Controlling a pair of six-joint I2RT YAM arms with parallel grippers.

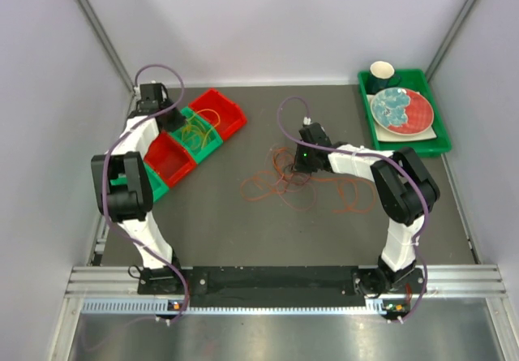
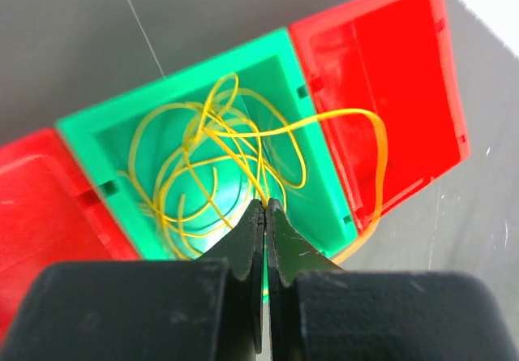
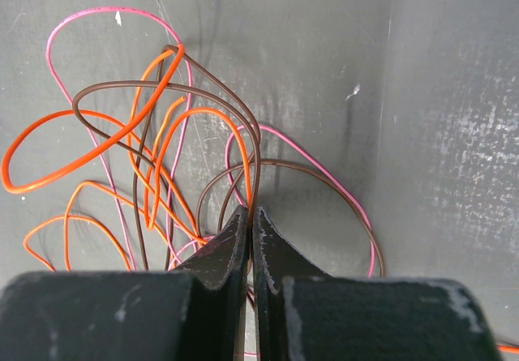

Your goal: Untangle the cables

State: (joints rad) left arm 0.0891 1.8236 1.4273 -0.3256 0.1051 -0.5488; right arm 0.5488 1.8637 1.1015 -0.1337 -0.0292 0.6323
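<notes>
Right wrist: cables (image 3: 256, 174) pinched between fingers (image 3: 220, 254)

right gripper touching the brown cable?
Touching. In the right wrist view the right gripper is shut and the brown cable runs down into the seam between its fingertips, with no gap showing.

Thin yellow cable (image 2: 199, 134): loose tangled loops inside green plastic bin (image 2: 85, 124), one loop spilling over the neighbouring red plastic bin (image 2: 405, 69). Thin orange cable (image 3: 203, 110), dark brown cable (image 3: 162, 83) and pink cable (image 3: 105, 9): intertwined in overlapping loops on grey tabletop (image 3: 324, 53).
</notes>
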